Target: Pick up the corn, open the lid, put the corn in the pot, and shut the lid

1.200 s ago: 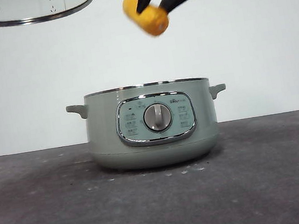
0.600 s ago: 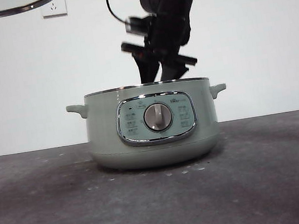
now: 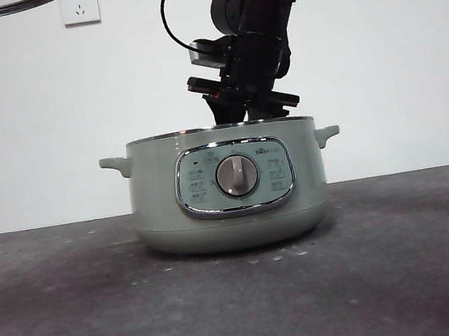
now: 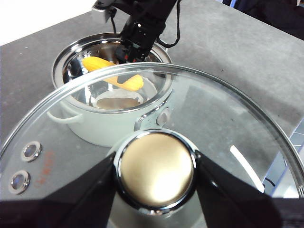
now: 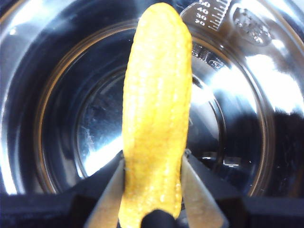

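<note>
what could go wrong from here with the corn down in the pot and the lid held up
1. The right gripper holds the corn inside the pot. If it opens here, the cob may bounce on the steel bottom or end up leaning on the wall.
2. That arm reaches below the rim, so a slanted exit might clip it and shift the pot.
3. The left gripper grips only the lid by its knob; the lid may tilt and land off-centre.

Glass lid (image 4: 228,118), mirror-polished steel pot (image 4: 71,57) interior, matt grey table (image 3: 244,300).
</note>
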